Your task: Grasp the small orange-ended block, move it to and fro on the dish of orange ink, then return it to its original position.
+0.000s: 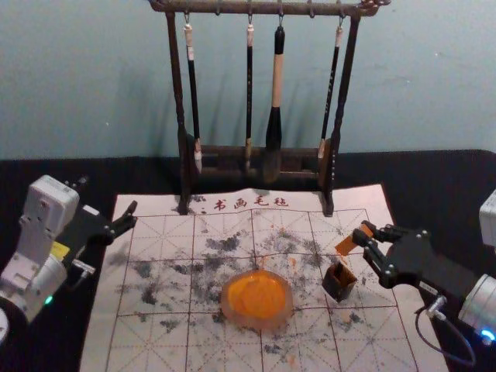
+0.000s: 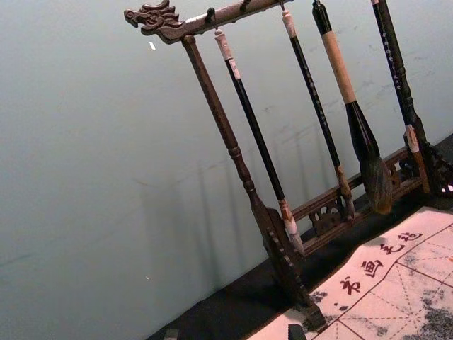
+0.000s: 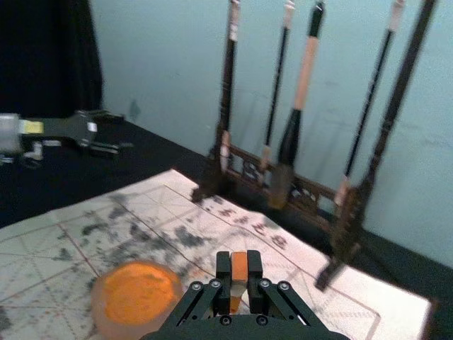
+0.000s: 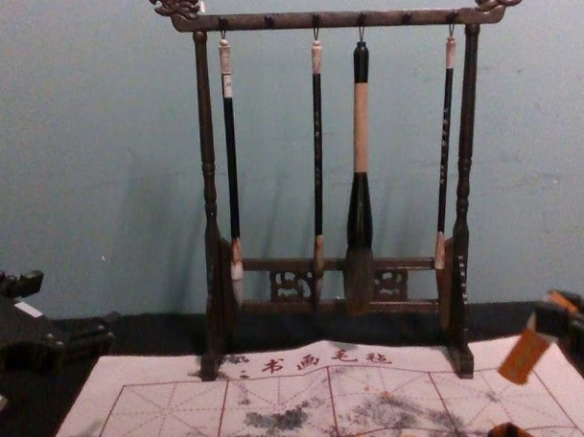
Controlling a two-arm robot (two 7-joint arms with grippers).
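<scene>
My right gripper (image 1: pixel 366 238) is shut on the small orange-ended block (image 1: pixel 346 246), holding it tilted above the mat's right part. In the right wrist view the block (image 3: pixel 238 273) is pinched between the fingertips of my right gripper (image 3: pixel 239 275); in the chest view the block (image 4: pixel 524 355) slants down, clear of the mat. The dish of orange ink (image 1: pixel 257 300) lies on the mat to the block's front left. Just below the block in the head view stands a small dark open-topped holder (image 1: pixel 339 282). My left gripper (image 1: pixel 130 219) is parked, open, at the mat's left edge.
A wooden rack (image 1: pixel 180 101) with several hanging brushes stands at the back of the ink-stained mat (image 1: pixel 155 341), before the wall. Black cloth (image 1: pixel 434 174) covers the table around the mat.
</scene>
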